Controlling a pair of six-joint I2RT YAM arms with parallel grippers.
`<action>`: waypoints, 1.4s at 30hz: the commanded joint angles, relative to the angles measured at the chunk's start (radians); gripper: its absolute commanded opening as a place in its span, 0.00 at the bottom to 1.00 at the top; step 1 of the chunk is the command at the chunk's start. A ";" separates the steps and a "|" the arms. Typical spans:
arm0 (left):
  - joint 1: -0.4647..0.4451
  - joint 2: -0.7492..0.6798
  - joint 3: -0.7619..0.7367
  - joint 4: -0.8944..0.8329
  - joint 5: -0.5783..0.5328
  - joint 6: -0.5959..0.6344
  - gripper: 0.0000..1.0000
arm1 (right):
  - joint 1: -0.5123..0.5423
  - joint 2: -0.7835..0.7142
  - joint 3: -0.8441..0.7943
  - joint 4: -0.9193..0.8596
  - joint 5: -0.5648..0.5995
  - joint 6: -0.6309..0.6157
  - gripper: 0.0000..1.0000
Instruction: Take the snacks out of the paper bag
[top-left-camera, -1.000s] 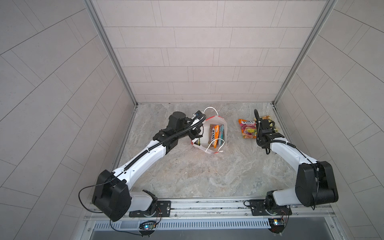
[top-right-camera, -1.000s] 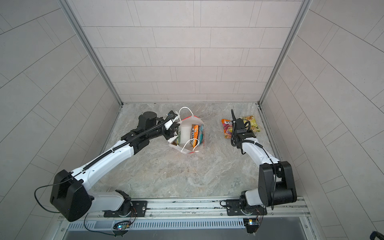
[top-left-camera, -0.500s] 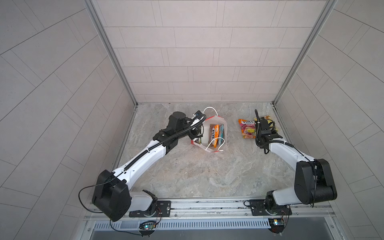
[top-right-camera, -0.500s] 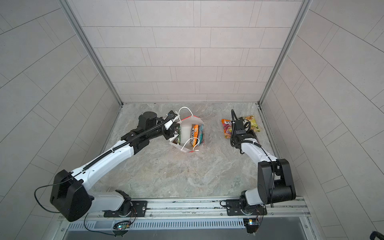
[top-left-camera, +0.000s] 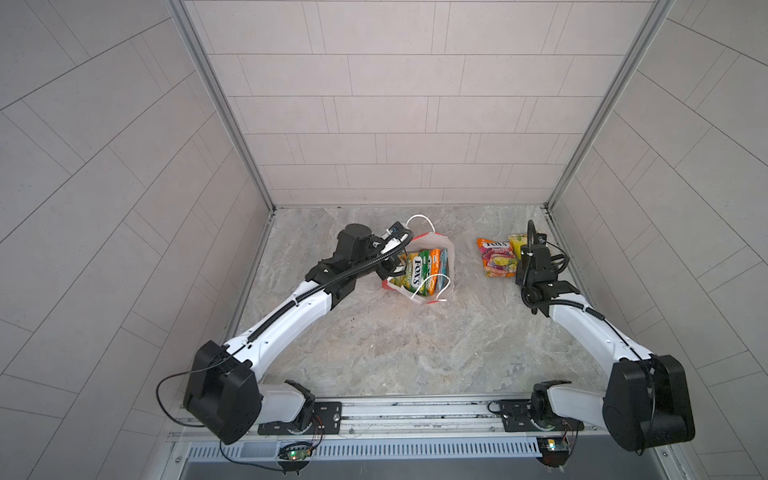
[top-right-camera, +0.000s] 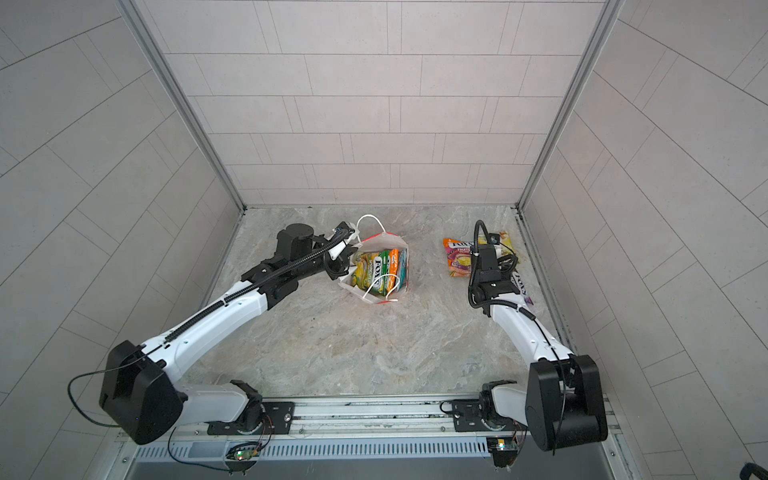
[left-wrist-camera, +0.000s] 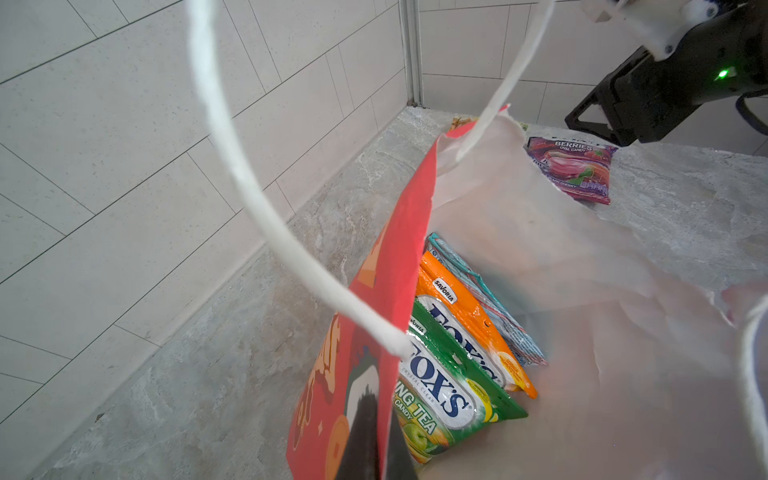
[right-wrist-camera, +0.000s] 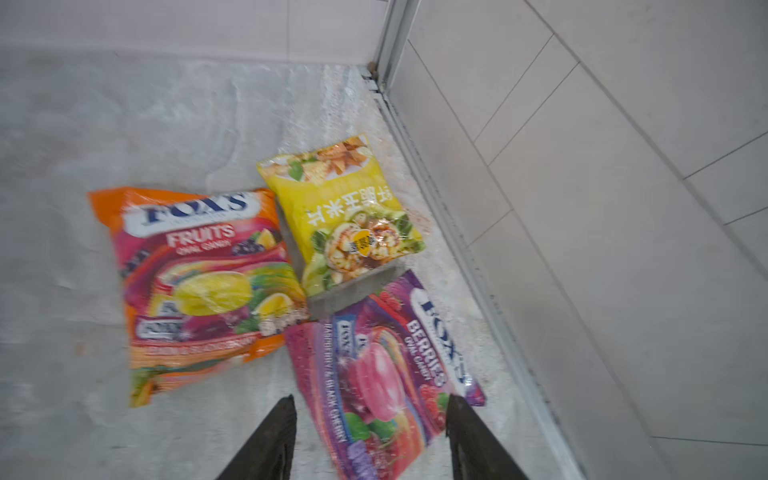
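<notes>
Grey marbled tabletop (top-left-camera: 395, 340); pale tiled walls (top-left-camera: 395, 124); metal rail (top-left-camera: 415, 411) along front edge.

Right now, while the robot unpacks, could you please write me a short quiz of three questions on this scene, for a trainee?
1. How many snack packets can be seen inside the red paper bag?
2. True or false: the left gripper is shut on the bag's red wall.
3. Fill in: the packet lying on the table under the open right gripper is ___ in colour.

Key
1. Three: the green FOX'S Spring Tea packet, the orange FOX'S packet and the light blue packet.
2. True.
3. Purple: it is the purple FOX'S Berries packet.
</notes>
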 joint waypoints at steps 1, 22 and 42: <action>-0.004 -0.025 0.003 -0.035 -0.009 0.009 0.00 | -0.006 -0.019 -0.008 -0.060 -0.245 0.201 0.48; -0.005 -0.016 -0.005 -0.016 -0.005 0.013 0.00 | -0.139 0.204 -0.098 0.077 -0.284 0.419 0.07; -0.004 -0.003 0.003 -0.025 -0.012 0.020 0.00 | -0.210 0.288 -0.173 0.220 -0.273 0.525 0.13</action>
